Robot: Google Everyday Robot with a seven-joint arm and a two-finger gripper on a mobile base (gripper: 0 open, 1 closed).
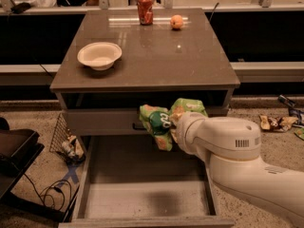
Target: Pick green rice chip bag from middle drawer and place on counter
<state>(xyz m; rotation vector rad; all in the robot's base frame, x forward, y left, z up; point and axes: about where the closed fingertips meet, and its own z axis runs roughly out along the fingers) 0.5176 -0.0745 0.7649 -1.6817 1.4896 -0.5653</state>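
Note:
My gripper [172, 123] is shut on the green rice chip bag [159, 122], a crumpled bright green foil bag. It hangs in the air above the back of the open middle drawer [142, 194], level with the drawer panel below the counter's front edge. The white arm [228, 151] comes in from the lower right and hides the gripper's fingers and part of the bag. The counter [156, 56] is the glossy brown-grey slab behind and above the bag. The drawer floor is bare.
On the counter stand a white bowl [99, 55] at the left, a red soda can [145, 8] at the back and a small orange fruit [176, 21] beside it. A wire basket with wrappers [66, 141] sits left of the drawer. Wrappers [278, 122] lie on the floor at right.

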